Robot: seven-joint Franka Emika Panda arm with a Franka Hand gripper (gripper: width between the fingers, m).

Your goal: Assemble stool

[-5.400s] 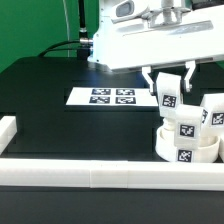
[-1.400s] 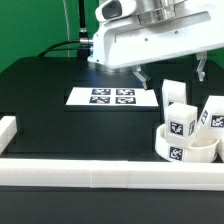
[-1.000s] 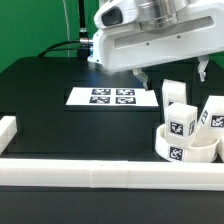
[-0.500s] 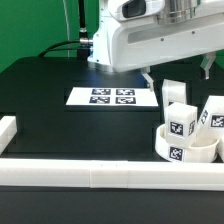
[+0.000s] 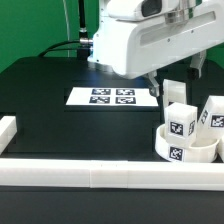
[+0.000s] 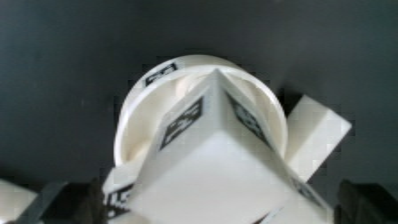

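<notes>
Exterior view: the white arm fills the upper right of the frame, its pincer (image 5: 170,86) hanging wide open with a white leg's top between its fingers, just above the other parts. At lower right the round seat (image 5: 186,147) lies on the black surface (image 5: 60,125) with a tagged leg (image 5: 180,121) standing on it. The marker board (image 5: 112,97) sits mid-frame. Wrist view: a leg (image 6: 214,160) looms close over the seat (image 6: 160,110), blurred against the dark surface.
</notes>
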